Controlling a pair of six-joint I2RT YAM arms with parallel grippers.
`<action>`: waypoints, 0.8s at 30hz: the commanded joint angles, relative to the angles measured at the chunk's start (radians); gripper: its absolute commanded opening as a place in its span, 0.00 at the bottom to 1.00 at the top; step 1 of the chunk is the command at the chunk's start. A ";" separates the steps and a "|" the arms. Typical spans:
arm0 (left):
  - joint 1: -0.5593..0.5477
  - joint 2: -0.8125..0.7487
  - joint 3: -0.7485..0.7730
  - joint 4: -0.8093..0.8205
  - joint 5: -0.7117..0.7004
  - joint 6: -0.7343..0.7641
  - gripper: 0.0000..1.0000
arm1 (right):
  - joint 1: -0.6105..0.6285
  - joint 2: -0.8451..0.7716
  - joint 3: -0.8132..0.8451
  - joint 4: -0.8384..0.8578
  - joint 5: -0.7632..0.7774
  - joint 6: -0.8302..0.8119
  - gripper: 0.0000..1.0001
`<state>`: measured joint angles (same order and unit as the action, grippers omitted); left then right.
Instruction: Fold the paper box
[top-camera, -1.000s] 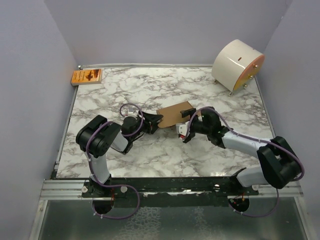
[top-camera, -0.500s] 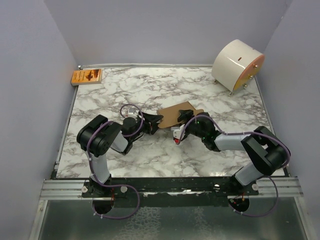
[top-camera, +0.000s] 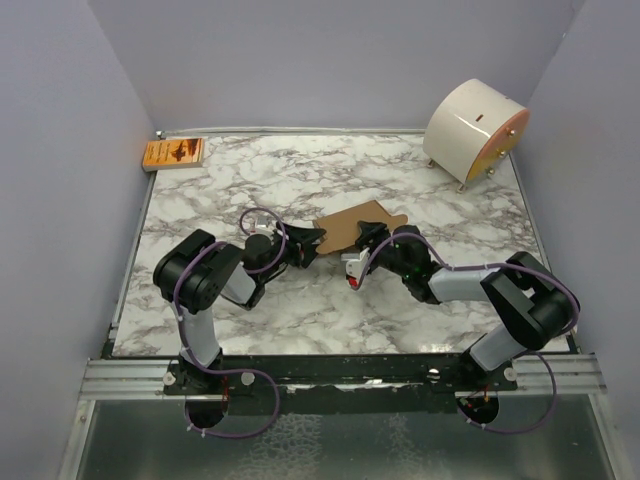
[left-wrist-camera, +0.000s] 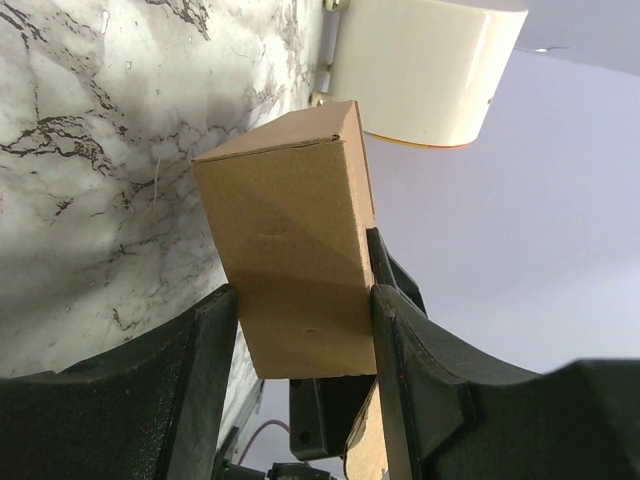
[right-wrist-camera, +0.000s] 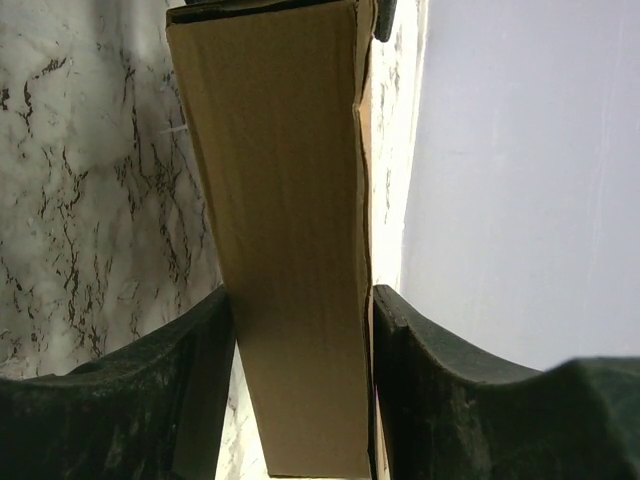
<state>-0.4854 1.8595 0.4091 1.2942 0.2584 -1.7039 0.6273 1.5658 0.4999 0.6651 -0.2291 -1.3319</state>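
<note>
The paper box (top-camera: 350, 226) sits near the middle of the marble table (top-camera: 300, 180), held between the two arms. From above it shows as a brown slab tilted toward the far side, with a small tab jutting out on its right edge. In the left wrist view the paper box (left-wrist-camera: 295, 240) is a folded oblong with one sharp creased corner facing the camera. In the right wrist view the paper box (right-wrist-camera: 290, 230) shows a long flat face. A seam runs down its right edge, where one panel lies slightly proud of the next.

The left gripper (top-camera: 312, 245) clamps the box's left end, with both fingers (left-wrist-camera: 212, 340) pressed flat on opposite faces. The right gripper (top-camera: 362, 240) holds the near right side, its fingers (right-wrist-camera: 205, 360) tight against both long edges.

Bare marble lies open all around the box. The white cylinder (top-camera: 473, 130) stands well apart in the far right corner. The orange packet (top-camera: 173, 153) lies well apart in the far left corner, against the wall.
</note>
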 joint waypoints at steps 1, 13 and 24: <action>0.005 0.004 -0.010 0.066 0.022 -0.013 0.50 | 0.006 -0.001 -0.005 0.085 0.024 0.025 0.47; 0.033 -0.084 -0.089 0.045 -0.019 0.000 0.90 | 0.006 -0.023 0.005 0.062 0.021 0.070 0.47; 0.104 -0.311 -0.236 0.004 -0.096 0.167 0.90 | 0.003 -0.091 0.062 -0.056 -0.004 0.189 0.47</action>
<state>-0.4030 1.6375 0.2127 1.3067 0.2173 -1.6432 0.6277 1.5200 0.5110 0.6346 -0.2253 -1.2182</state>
